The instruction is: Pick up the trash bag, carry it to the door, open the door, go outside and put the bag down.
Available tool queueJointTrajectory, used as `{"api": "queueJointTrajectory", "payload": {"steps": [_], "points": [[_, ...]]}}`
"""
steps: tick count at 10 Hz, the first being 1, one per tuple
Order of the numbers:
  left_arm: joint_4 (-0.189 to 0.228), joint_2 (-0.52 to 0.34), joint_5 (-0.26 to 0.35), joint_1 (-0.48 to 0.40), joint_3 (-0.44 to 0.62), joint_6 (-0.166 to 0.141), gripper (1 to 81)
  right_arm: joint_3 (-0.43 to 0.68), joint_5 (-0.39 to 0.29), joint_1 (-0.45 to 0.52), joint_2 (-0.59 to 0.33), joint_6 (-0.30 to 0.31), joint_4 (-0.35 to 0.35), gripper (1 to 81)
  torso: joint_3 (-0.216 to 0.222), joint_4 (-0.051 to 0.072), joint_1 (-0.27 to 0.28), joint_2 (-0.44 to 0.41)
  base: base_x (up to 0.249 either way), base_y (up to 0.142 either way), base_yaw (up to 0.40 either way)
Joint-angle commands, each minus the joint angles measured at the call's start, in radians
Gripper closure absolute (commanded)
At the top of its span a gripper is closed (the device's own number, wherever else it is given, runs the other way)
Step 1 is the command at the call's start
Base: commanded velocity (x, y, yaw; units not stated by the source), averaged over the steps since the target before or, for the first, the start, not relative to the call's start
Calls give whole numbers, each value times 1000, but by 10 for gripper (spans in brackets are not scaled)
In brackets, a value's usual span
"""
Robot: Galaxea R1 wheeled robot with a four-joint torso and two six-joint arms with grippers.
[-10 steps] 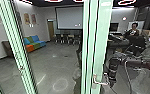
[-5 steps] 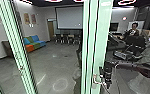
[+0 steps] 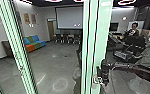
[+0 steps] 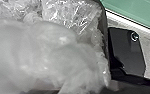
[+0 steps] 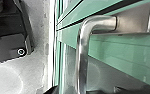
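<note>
Beside the door handle (image 3: 98, 80) on the pale green door (image 3: 101, 32), my right gripper (image 3: 101, 79) is at the end of the dark arm coming in from the right. The metal lever handle (image 5: 83, 52) looms large in the right wrist view, where dark tips of the right gripper (image 5: 83, 90) stand apart at the lower edge, open, with the bar between them. Whether they touch it cannot be told. In the left wrist view the pale translucent trash bag (image 4: 48, 55) is bunched up close to the camera. How the left gripper stands on it is hidden.
A green frame post (image 3: 17, 47) stands at the left. Through the glass are a colourful sofa (image 3: 34, 43), chairs (image 3: 70, 38) and a hanging screen (image 3: 69, 18). A person (image 3: 133, 31) is at the right behind dark equipment (image 3: 131, 47).
The right arm has come down and to the left in the head view, bringing its gripper in close against the door handle. The door and the camera's view have stayed the same.
</note>
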Motion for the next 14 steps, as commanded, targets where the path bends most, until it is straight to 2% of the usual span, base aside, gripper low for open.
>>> {"api": "queueJointTrajectory", "payload": {"steps": [1,3,7,11,14], "points": [[-7,-9,53,-50,1,-3,811,10,-33,152,28,-4,-75,10,0,0,0,0,0,0,0],[-9,-12,53,-47,1,-3,811,9,2,123,37,3,-121,10,0,0,0,0,0,0,0],[-7,-12,57,-44,1,-3,811,-31,64,81,28,33,-115,10,0,0,0,0,0,0,0],[-7,-12,59,-42,1,-2,811,-42,125,39,-32,56,-101,10,0,0,0,0,0,0,0],[-7,-10,57,-38,1,-2,811,-51,191,5,-58,99,-96,10,0,0,0,0,0,0,0]]}}
